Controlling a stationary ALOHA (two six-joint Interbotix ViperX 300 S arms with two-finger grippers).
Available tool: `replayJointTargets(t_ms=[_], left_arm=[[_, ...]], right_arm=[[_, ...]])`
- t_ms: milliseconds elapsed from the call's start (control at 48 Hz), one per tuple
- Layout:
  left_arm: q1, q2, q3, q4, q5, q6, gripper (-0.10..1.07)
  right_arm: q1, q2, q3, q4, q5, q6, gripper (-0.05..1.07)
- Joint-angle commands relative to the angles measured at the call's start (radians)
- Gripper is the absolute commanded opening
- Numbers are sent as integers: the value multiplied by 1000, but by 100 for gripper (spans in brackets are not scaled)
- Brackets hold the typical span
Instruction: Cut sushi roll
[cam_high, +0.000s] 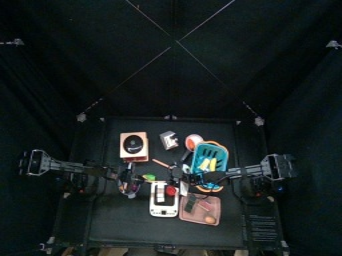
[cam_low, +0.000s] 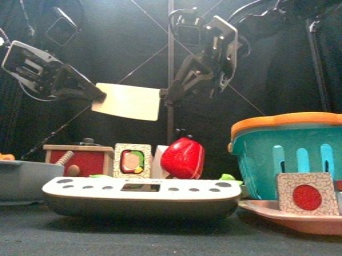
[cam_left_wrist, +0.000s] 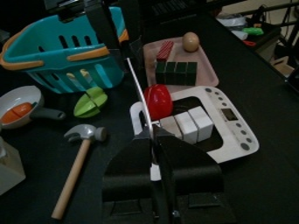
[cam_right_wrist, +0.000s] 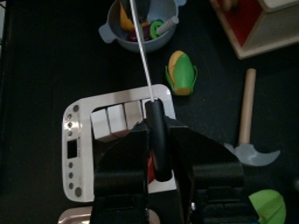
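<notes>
Right gripper (cam_right_wrist: 158, 179) clamped on knife (cam_right_wrist: 149, 105) handle, blade above white scale (cam_right_wrist: 87, 131), left gripper (cam_left_wrist: 156, 179) closed on thin blade too, sushi roll pieces on scale, red pepper (cam_left_wrist: 159, 99) beside, one hammer (cam_left_wrist: 77, 162), teal basket (cam_left_wrist: 65, 57) visible from left wrist.

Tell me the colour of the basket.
Teal with an orange rim; the basket shows best in the front view.

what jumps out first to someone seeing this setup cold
Probably the broad cream knife blade, held in the air over the table's middle. Below it a white kitchen scale carries white sushi pieces; a teal plastic basket stands to the right.
</notes>
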Motion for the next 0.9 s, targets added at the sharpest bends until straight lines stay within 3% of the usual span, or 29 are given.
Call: replayJointTargets(t_ms=[0,354,875], left_arm=[[-34,-2,2,3,-3,2,35],[-74,49,28,-51,-3,0,35],[-86,192,-9,-74,-11,0,35]], right_arm=[[0,-44,-2,25,37,12,44],[29,-15,17,80,51,11,44],[29,66,14,91,51,11,44]])
